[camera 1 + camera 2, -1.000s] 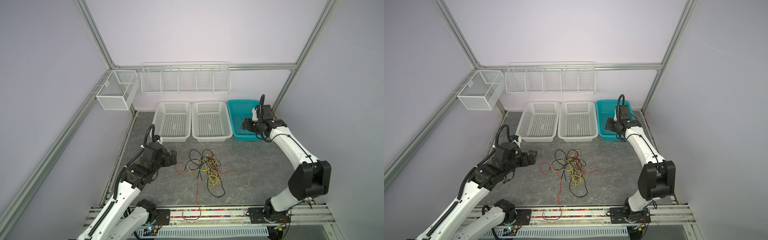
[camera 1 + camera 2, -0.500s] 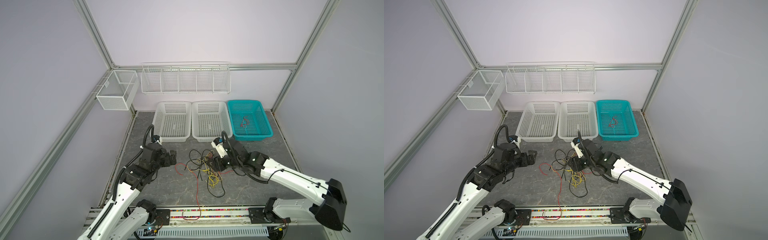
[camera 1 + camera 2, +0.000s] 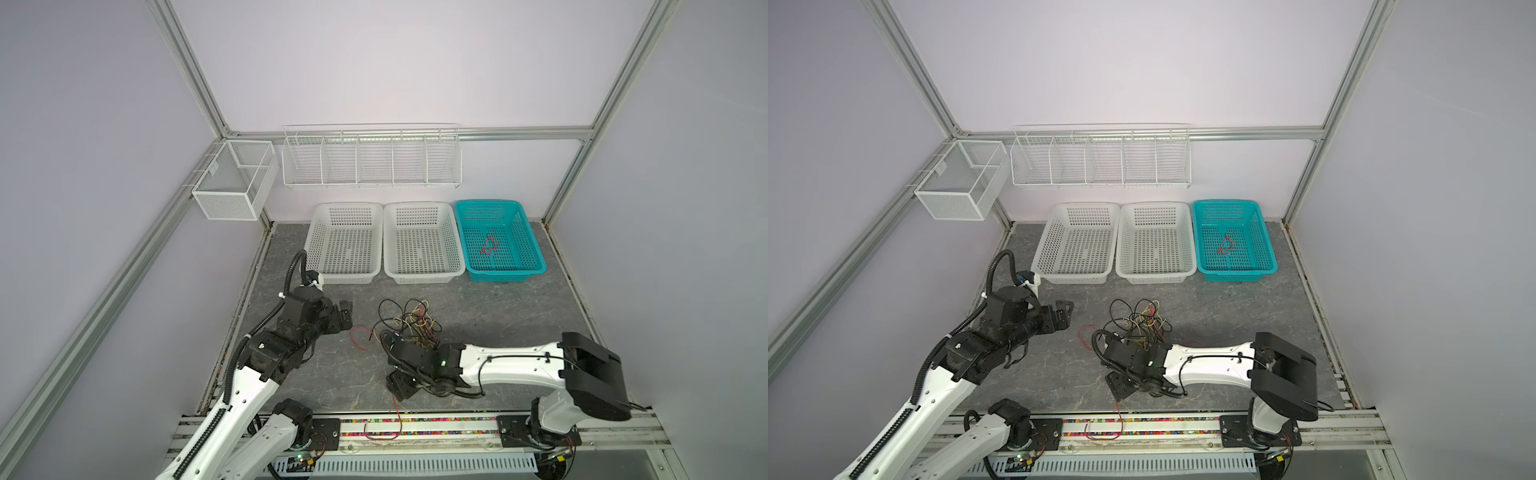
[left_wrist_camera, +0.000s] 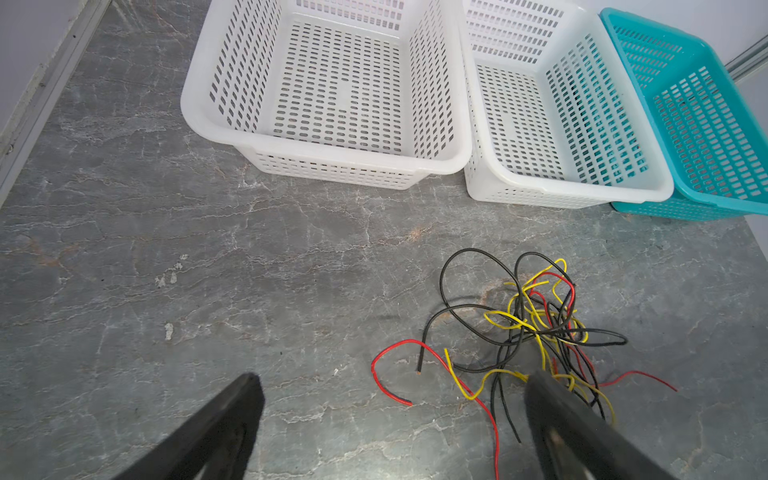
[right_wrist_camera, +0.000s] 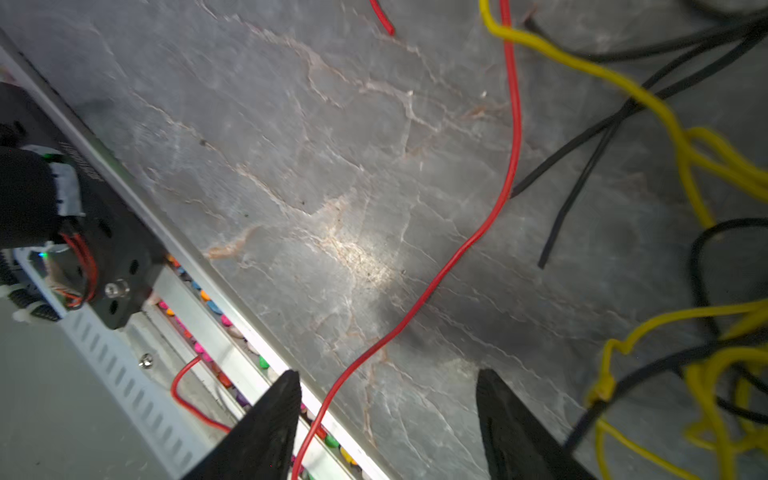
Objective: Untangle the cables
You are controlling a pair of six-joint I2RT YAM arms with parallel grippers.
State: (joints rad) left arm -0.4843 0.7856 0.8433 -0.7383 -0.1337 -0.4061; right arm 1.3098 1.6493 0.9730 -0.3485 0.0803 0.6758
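The cables (image 3: pixel 409 322) (image 3: pixel 1142 322) lie in a red, yellow and black tangle mid-table, also in the left wrist view (image 4: pixel 536 328). One long red cable (image 5: pixel 457 257) trails from the tangle over the front rail (image 3: pixel 397 409). Another short red cable (image 3: pixel 489 244) (image 3: pixel 1225 244) lies in the teal basket. My left gripper (image 3: pixel 345 318) (image 4: pixel 392 376) hovers open, left of the tangle, holding nothing. My right gripper (image 3: pixel 399 384) (image 5: pixel 387 372) is low in front of the tangle, open. The long red cable passes between its fingers, ungripped.
Two white baskets (image 3: pixel 347 208) (image 3: pixel 419 207) and the teal basket (image 3: pixel 536 266) stand in a row at the back. A wire rack (image 3: pixel 370 158) and a mesh box (image 3: pixel 232 183) hang on the walls. The front rail (image 3: pixel 415 424) borders the table.
My right arm has swung from the teal basket, leaving a red cable there, down to the front of the tangle, its jaws opening a little wider. The left arm has stayed still.
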